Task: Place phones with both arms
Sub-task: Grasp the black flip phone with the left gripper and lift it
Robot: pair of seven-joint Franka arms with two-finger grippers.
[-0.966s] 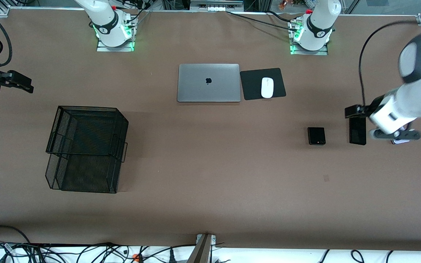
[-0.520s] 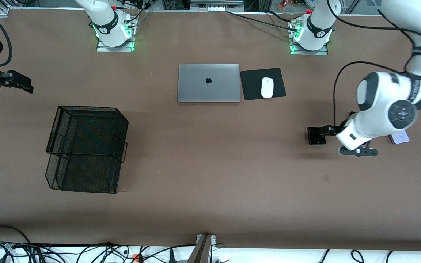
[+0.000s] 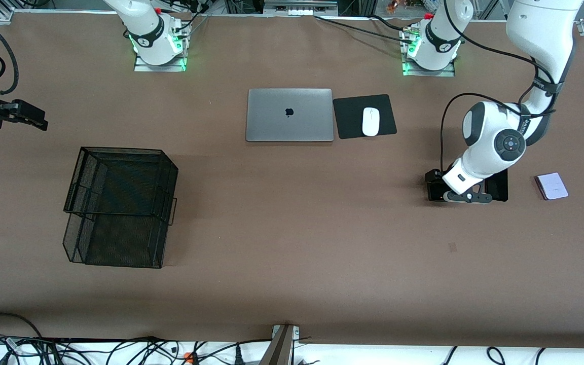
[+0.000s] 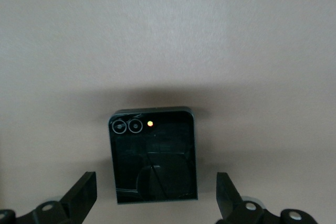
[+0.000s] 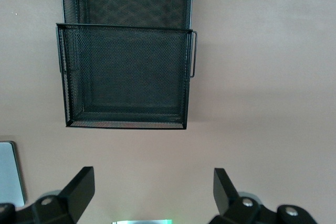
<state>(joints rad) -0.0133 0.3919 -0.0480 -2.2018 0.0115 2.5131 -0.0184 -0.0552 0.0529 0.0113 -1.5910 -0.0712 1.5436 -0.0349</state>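
Even overhead light on my front feed; table (image 3: 292, 243) is evenly bright, shadows soft beside the mesh basket (image 3: 119, 205). Green glow at both arm bases. Left wrist feed is hazy, black flip phone (image 4: 153, 156) reflecting, fingers (image 4: 79, 198) fairly sharp.

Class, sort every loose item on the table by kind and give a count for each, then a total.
Phones: 3, namely black flip phone, slim black phone, lavender-white flip phone
Laptop: 1
Mouse: 1
Mouse pad: 1
Mesh baskets: 1 stacked unit
Total: 7
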